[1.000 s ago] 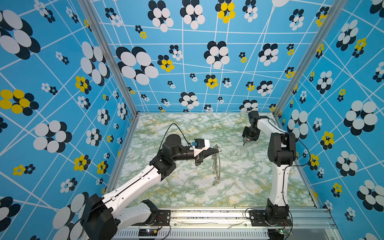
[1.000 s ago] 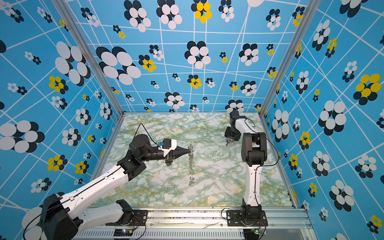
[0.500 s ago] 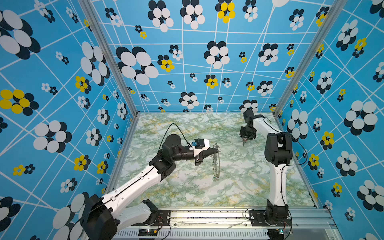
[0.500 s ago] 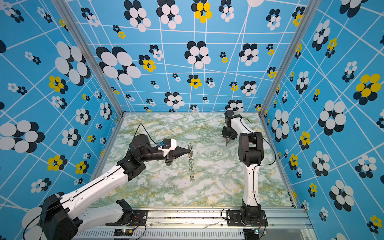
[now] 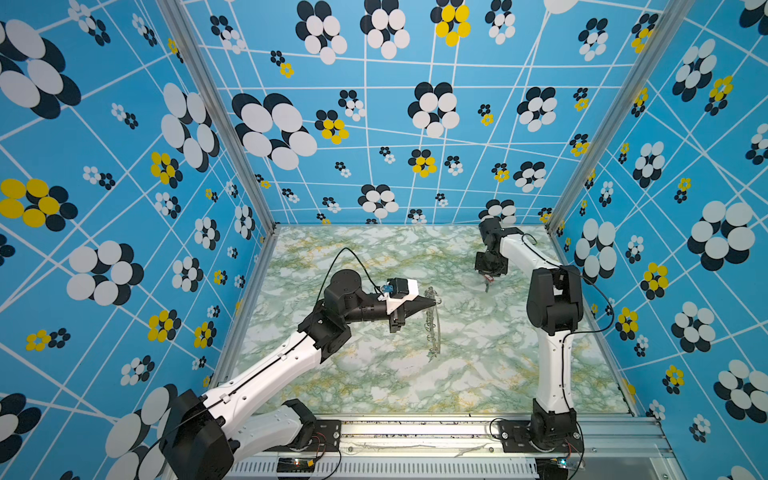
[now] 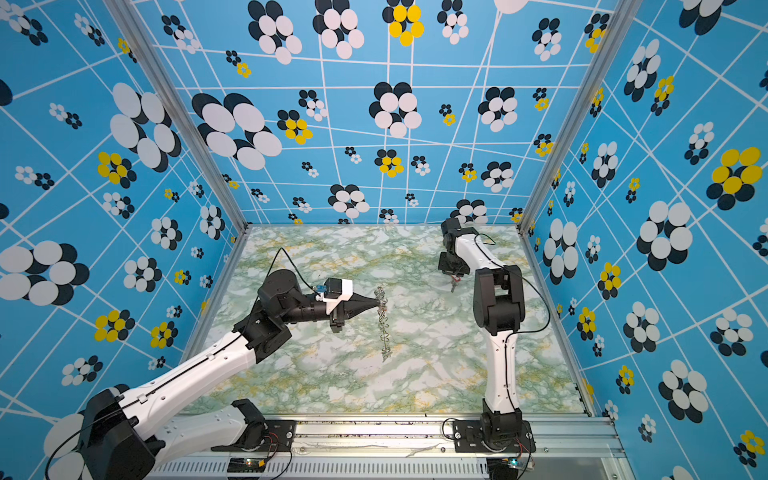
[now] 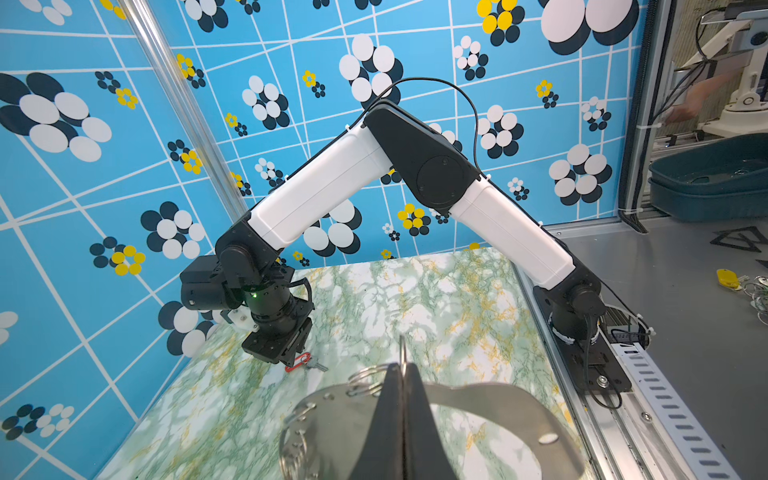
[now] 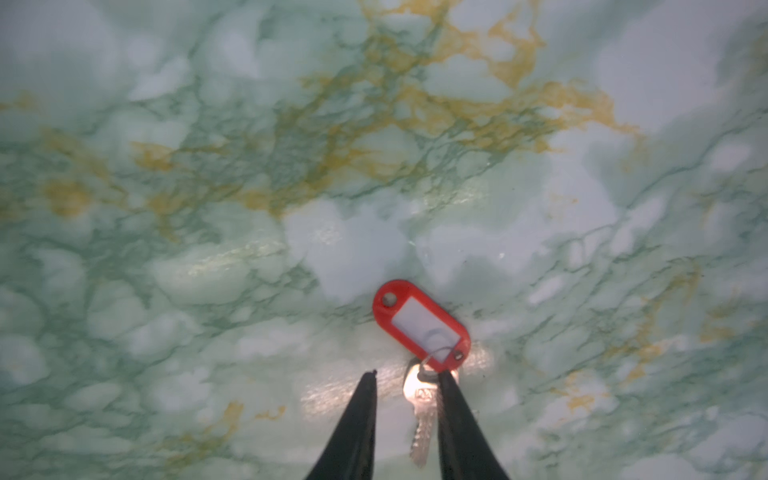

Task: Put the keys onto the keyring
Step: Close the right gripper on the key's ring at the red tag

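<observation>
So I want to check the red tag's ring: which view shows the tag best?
Right wrist view: the red tag lies close up, ring and silver key clear. Left wrist view shows it small; both top views, a speck.

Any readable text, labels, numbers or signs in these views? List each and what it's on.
On the key: a stamped mark on its head, too blurred to read.
On the red tag: a white label insert, with no writing that shows.
Elsewhere: no readable text in any view.
</observation>
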You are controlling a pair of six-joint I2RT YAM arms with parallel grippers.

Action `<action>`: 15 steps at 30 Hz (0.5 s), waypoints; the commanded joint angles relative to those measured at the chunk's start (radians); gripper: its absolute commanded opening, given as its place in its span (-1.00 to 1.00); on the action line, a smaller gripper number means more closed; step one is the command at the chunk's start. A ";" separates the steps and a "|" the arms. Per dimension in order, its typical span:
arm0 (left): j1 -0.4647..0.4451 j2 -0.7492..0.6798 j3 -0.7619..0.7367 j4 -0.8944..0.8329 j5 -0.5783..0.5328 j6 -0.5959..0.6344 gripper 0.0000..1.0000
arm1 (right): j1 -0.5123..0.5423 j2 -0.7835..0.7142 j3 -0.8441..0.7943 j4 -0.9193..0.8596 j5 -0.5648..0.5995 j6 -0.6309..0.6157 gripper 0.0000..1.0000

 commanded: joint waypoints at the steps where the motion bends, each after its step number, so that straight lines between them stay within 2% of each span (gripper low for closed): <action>1: 0.009 -0.026 -0.007 0.019 0.000 0.007 -1.00 | 0.005 0.032 0.035 -0.039 0.013 -0.009 -0.46; 8: 0.013 -0.029 -0.010 0.013 0.003 0.007 -1.00 | 0.006 0.034 0.038 -0.063 0.091 -0.031 -0.50; 15: 0.015 -0.027 -0.015 0.017 0.003 0.005 -1.00 | 0.006 0.053 0.040 -0.064 0.094 -0.036 -0.52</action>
